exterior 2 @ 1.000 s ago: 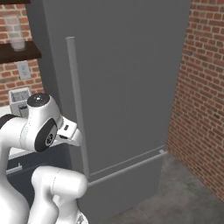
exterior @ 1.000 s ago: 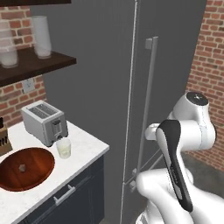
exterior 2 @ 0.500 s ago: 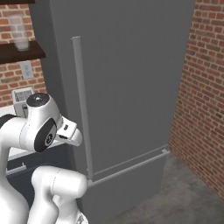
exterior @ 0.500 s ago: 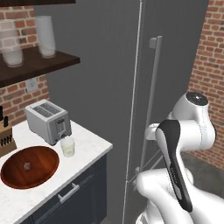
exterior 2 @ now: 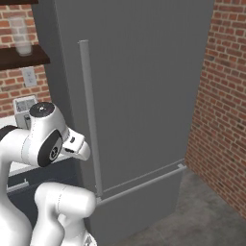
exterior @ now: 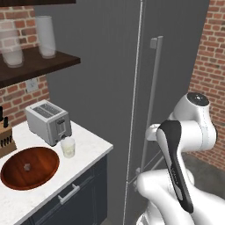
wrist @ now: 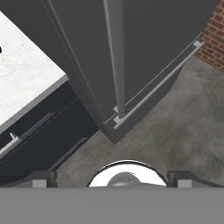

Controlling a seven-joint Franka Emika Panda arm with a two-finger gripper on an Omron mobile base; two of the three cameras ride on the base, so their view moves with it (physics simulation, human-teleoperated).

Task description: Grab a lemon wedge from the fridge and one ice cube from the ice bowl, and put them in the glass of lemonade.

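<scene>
Fridge (exterior: 110,88) doors stand shut before us, tall and dark grey, with the long light-grey bar handle (exterior: 151,101) running down the front and a second bar along the drawer below it. Left of the fridge we see a white counter (exterior: 90,147): on it sits the ice bowl (exterior: 30,167), reddish-brown, with one small pale cube near its middle; the glass of lemonade (exterior: 68,147) stands just beside the bowl's rim, between the bowl and the fridge. Behind the glass is a silver toaster (exterior: 48,122), and a knife block (exterior: 5,138) stands at the far left. Above, a dark shelf (exterior: 39,66) carries frosted jars (exterior: 46,37). Brick wall lies right of the fridge. We cannot see the lemon wedge; the closed door blocks the interior. Our arm (exterior: 180,145) is folded up close to the fridge front, elbow high, hand pointing down at the floor by the fridge's foot. Its gripper (wrist: 112,178) is spread fully wide and holds nothing.
</scene>
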